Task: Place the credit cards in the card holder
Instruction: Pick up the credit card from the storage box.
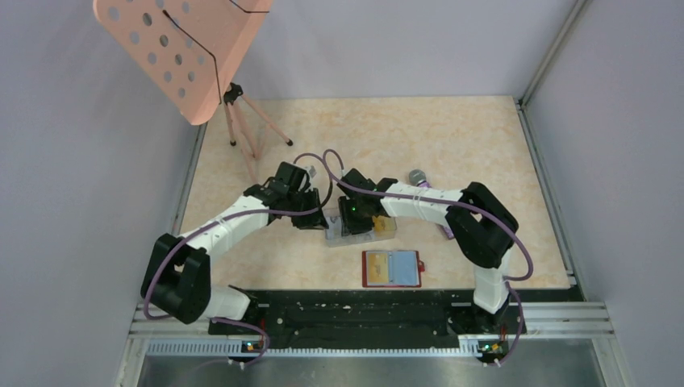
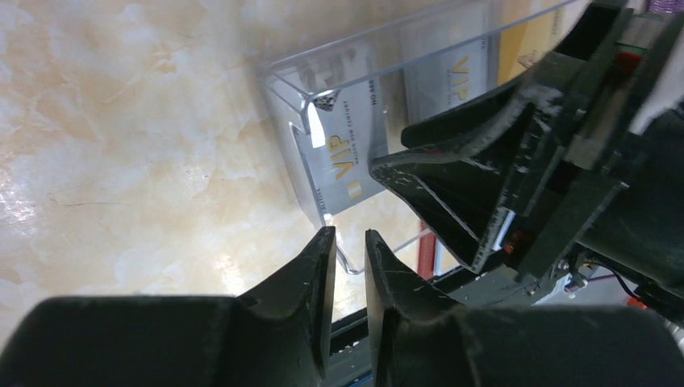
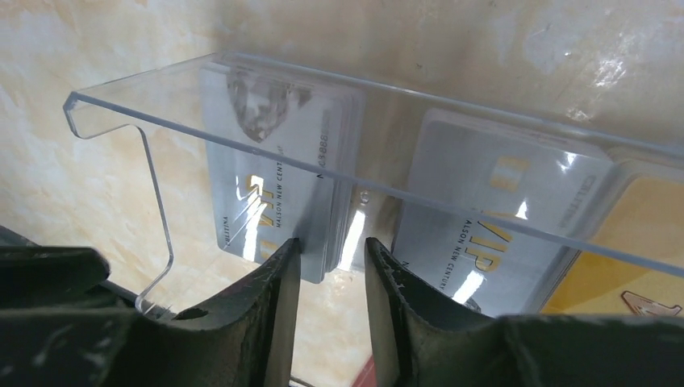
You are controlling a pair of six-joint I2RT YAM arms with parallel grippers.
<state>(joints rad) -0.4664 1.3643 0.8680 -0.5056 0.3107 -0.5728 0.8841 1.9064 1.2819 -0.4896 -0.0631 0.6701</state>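
Note:
The clear plastic box stands mid-table between both grippers. In the right wrist view its compartments (image 3: 145,121) hold a stack of silver VIP credit cards (image 3: 274,185), a second silver card (image 3: 484,210) and a yellow-orange one (image 3: 637,242). My right gripper (image 3: 331,250) is open, with the lower corner of the left stack lying between its fingertips and a gap beside it. My left gripper (image 2: 348,238) stands slightly open at the box's (image 2: 290,105) near corner with nothing in it, close to a silver card (image 2: 347,145).
A red wallet (image 1: 393,268) lies open near the front edge, showing a yellow and a pale blue card. A pink perforated stand (image 1: 185,48) on a tripod stands at the back left. A small grey object (image 1: 417,176) lies behind the right arm.

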